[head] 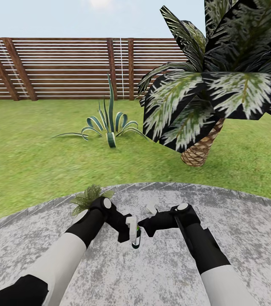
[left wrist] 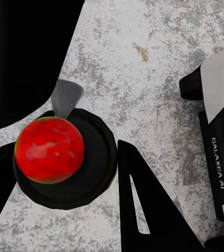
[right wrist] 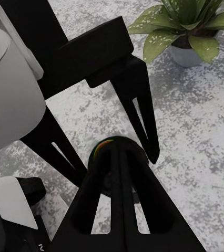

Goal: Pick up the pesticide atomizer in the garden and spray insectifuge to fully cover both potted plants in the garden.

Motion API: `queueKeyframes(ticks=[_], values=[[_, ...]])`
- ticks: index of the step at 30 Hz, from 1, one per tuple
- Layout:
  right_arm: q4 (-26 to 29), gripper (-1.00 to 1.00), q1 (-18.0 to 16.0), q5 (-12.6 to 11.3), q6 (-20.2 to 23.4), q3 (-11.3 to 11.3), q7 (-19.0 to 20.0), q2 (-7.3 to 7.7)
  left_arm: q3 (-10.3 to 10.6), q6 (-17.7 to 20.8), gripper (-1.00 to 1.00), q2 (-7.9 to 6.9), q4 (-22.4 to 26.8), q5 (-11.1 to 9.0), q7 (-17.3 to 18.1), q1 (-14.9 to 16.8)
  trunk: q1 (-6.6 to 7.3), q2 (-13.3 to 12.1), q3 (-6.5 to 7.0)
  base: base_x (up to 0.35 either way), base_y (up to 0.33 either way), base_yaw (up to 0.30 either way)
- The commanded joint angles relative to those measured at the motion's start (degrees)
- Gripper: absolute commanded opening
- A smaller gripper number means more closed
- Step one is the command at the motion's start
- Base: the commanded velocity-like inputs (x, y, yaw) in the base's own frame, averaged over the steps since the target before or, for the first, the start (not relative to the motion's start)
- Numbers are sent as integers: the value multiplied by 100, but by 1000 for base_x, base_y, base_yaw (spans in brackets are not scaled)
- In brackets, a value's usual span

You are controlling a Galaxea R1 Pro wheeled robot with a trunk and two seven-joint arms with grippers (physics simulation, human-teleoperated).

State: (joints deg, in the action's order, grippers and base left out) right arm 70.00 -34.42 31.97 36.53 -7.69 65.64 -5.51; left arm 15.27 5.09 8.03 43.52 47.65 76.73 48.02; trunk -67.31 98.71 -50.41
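Note:
My left gripper (head: 133, 234) is shut on the pesticide atomizer (head: 136, 241), which hangs just above the round grey paved patch (head: 161, 272). The left wrist view looks down on the atomizer (left wrist: 50, 149): a red dome on a black round body with a grey nozzle, between black fingers (left wrist: 143, 210). My right gripper (head: 144, 225) is shut, and its tips (right wrist: 114, 147) point at the atomizer (right wrist: 100, 152) from close by. One potted plant (head: 88, 197) sits at the patch's far left edge, partly behind my left forearm. The right wrist view shows this plant (right wrist: 188, 23) in a pale pot.
A striped agave (head: 109, 127) grows on the lawn (head: 25, 161) ahead. A big palm (head: 203, 97) stands at the right. A brown slatted fence (head: 67, 68) closes the back. The right wrist housing (left wrist: 217, 121) sits close beside the left gripper.

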Motion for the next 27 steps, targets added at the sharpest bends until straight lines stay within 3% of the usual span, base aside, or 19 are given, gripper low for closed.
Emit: queueKeyframes(ticks=[1, 17, 20, 23, 27], values=[[11, -100, -4, 37, 39, 4, 36, -3, 2, 54, -100, 3, 7, 16, 28, 7, 0, 2, -5, 0, 0, 0], [11, -100, -4, 37, 39, -40, 36, -3, 2, 54, -100, 21, -17, 54, 33, 17, 0, 2, -5, 0, 0, 0], [10, -100, -4, 37, 39, -40, 36, -3, -6, 54, -100, -263, -47, 282, 35, 14, 0, 2, -5, 0, 0, 0], [12, -100, -4, 37, 39, -40, 36, -3, -7, 54, -100, -550, -66, 318, 35, 14, 0, 2, -5, 0, 0, 0], [13, -100, -4, 37, 39, -40, 36, -3, -7, 54, -100, -811, -215, 323, 28, 14, 0, 2, -5, 0, 0, 0]])
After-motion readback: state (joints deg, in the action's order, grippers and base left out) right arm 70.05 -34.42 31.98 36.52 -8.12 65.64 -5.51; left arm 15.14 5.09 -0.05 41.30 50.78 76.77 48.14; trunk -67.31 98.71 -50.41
